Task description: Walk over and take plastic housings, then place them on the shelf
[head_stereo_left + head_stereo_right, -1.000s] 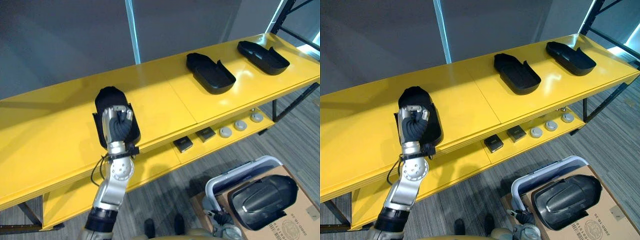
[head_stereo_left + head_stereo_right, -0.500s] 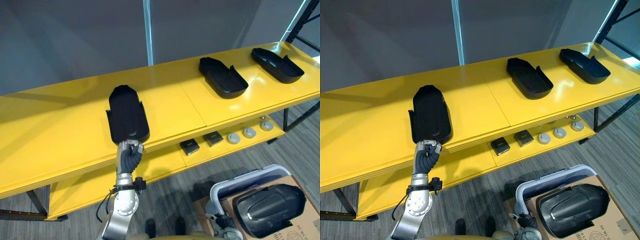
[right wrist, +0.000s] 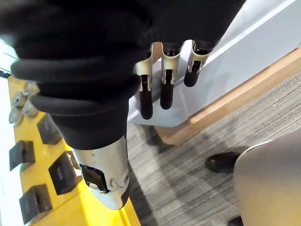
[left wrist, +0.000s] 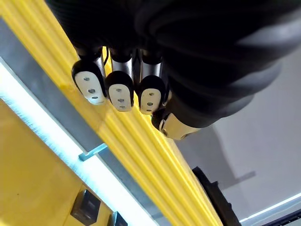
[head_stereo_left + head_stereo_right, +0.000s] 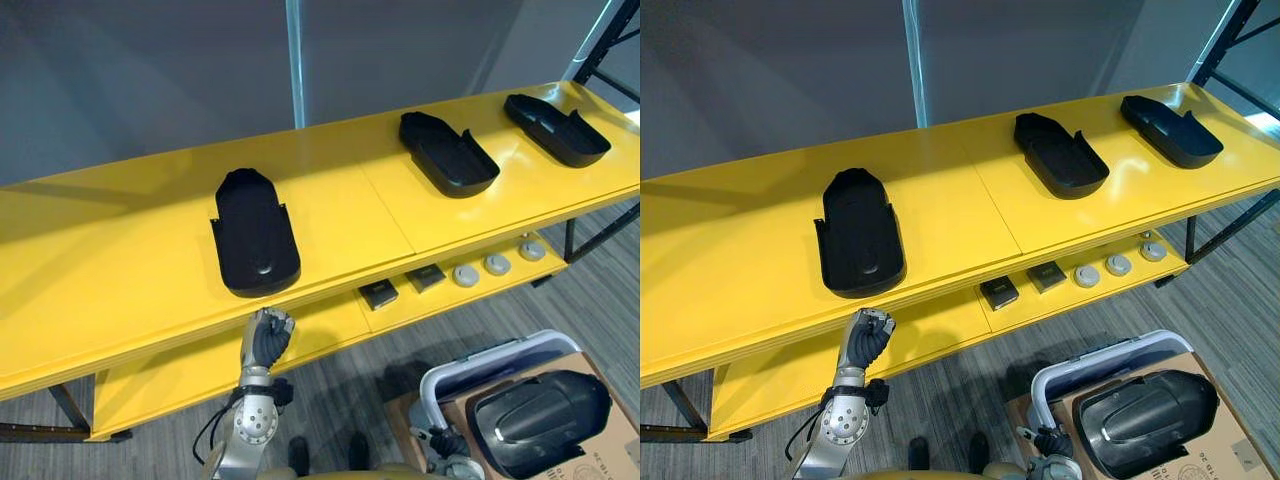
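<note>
The nearest-left plastic housing is lying hollow side up on the top level of the yellow shelf, its long axis running near to far, its rounded narrow end pointing far and its wider end sitting right at the shelf's near edge. The left hand is hanging just near of that wide end, below the shelf's front lip and clear of the housing; in the left wrist view its fingers are curling inward and gripping nothing. Two more housings, a middle one and a far-right one, are resting hollow side up further right on the same level, each slanting from far left to near right.

The housing that seems to be waiting its turn is lying domed side up on a cardboard box at the near right, beside a white-rimmed bin. Its long axis is running left to right, with the rounder end apparently facing right. The right hand is hanging with fingers straight and empty, close to the bin wall and the box edge, so it is looking like the nearer hand for that pick, with the housing lying to its right. Small black blocks and grey discs are sitting on the lower level
</note>
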